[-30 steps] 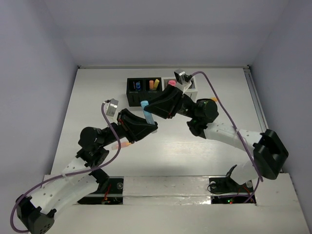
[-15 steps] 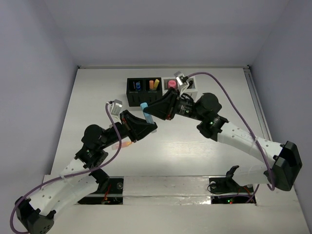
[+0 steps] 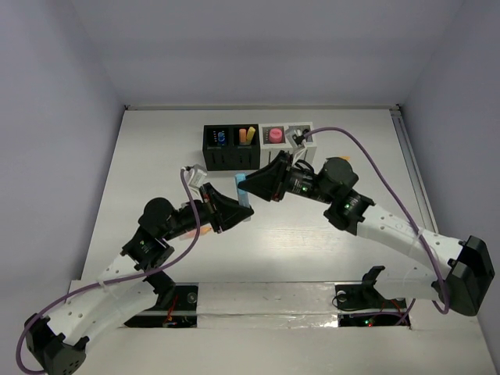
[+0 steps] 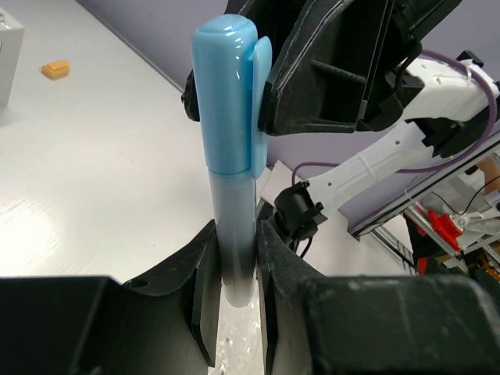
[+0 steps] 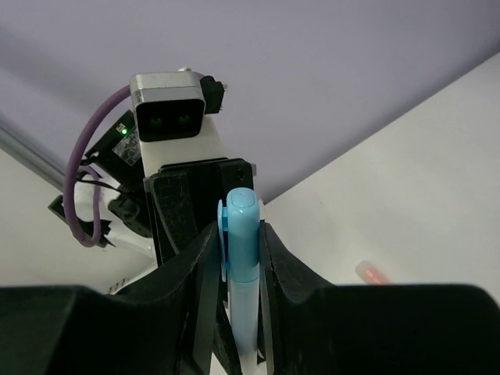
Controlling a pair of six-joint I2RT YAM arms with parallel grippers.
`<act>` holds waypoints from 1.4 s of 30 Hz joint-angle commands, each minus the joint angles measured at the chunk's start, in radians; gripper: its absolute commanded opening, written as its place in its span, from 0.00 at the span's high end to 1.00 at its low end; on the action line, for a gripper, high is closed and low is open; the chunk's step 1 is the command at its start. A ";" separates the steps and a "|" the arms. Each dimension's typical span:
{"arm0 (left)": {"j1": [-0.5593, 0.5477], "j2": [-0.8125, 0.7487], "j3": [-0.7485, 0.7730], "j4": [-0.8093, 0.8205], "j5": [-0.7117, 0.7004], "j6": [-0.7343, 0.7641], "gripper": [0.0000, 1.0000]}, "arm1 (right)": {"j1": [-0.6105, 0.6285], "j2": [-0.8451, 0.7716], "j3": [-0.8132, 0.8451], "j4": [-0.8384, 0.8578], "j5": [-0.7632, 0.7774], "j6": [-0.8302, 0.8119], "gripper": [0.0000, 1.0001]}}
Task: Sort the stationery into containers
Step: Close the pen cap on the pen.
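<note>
A light blue highlighter (image 3: 243,188) is held above the table between both arms. My left gripper (image 3: 232,208) is shut on its pale lower barrel (image 4: 232,234). My right gripper (image 3: 255,186) is closed around its capped end (image 5: 242,223); the fingers press it from both sides. The containers (image 3: 234,158) stand in a row at the back, two black on the left and two white (image 3: 309,143) on the right. They hold a blue piece (image 3: 221,138), orange and yellow pieces (image 3: 248,135) and a pink piece (image 3: 273,134). The rightmost white cell is partly hidden by a cable.
An orange piece (image 3: 205,230) lies on the table under my left arm. A pinkish pen (image 5: 373,273) lies on the table in the right wrist view. A small orange bit (image 4: 55,69) lies on the table in the left wrist view. Purple cables loop over both arms.
My right arm has swung down from the containers, and its fingers now sit around the highlighter's cap. My left gripper, still holding the highlighter, has shifted a little right and nearer.
</note>
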 commanded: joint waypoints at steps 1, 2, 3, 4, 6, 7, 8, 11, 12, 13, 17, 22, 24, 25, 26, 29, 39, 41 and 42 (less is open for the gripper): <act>0.022 -0.061 0.082 0.435 -0.144 0.039 1.00 | 0.009 0.048 -0.138 -0.464 -0.107 -0.096 1.00; 0.022 -0.057 0.085 0.435 -0.144 0.039 1.00 | 0.009 0.050 -0.167 -0.463 -0.114 -0.095 1.00; 0.022 -0.054 0.087 0.434 -0.144 0.040 1.00 | 0.009 0.051 -0.184 -0.459 -0.120 -0.093 1.00; 0.034 -0.049 0.092 0.428 -0.144 0.042 1.00 | 0.009 0.051 -0.202 -0.446 -0.133 -0.085 1.00; 0.043 -0.049 0.098 0.420 -0.147 0.048 1.00 | 0.018 0.051 -0.262 -0.397 -0.148 -0.055 1.00; 0.055 -0.048 0.102 0.420 -0.145 0.045 1.00 | 0.018 0.053 -0.282 -0.378 -0.159 -0.044 1.00; 0.056 -0.046 0.102 0.423 -0.141 0.044 1.00 | 0.018 0.053 -0.300 -0.361 -0.162 -0.033 1.00; 0.074 -0.019 0.104 0.441 -0.121 0.022 1.00 | 0.043 0.058 -0.350 -0.320 -0.168 0.002 1.00; 0.083 -0.008 0.101 0.452 -0.107 0.015 1.00 | 0.052 0.059 -0.357 -0.297 -0.170 0.010 1.00; 0.083 0.011 0.096 0.475 -0.101 -0.002 1.00 | 0.061 0.064 -0.362 -0.295 -0.171 0.011 1.00; 0.149 0.035 0.093 0.516 -0.061 -0.042 1.00 | 0.073 0.073 -0.379 -0.300 -0.171 0.005 1.00; 0.180 0.051 0.101 0.556 -0.029 -0.079 1.00 | 0.107 0.099 -0.405 -0.254 -0.171 0.028 1.00; 0.200 0.052 0.105 0.558 -0.026 -0.084 1.00 | 0.116 0.104 -0.417 -0.223 -0.176 0.045 1.00; 0.200 0.051 0.113 0.559 -0.024 -0.085 1.00 | 0.116 0.102 -0.422 -0.217 -0.171 0.048 1.00; 0.212 0.051 0.116 0.559 -0.022 -0.090 1.00 | 0.133 0.104 -0.426 -0.208 -0.168 0.054 1.00; 0.212 0.060 0.130 0.588 -0.012 -0.108 1.00 | 0.168 0.130 -0.426 -0.186 -0.162 0.067 1.00; 0.256 0.071 0.145 0.638 -0.015 -0.153 1.00 | 0.179 0.085 -0.409 -0.252 -0.120 0.048 1.00; 0.266 0.043 0.154 0.615 -0.019 -0.139 1.00 | 0.179 0.078 -0.420 -0.252 -0.111 0.051 1.00; 0.266 0.034 0.156 0.604 -0.013 -0.131 1.00 | 0.179 0.074 -0.422 -0.248 -0.107 0.053 1.00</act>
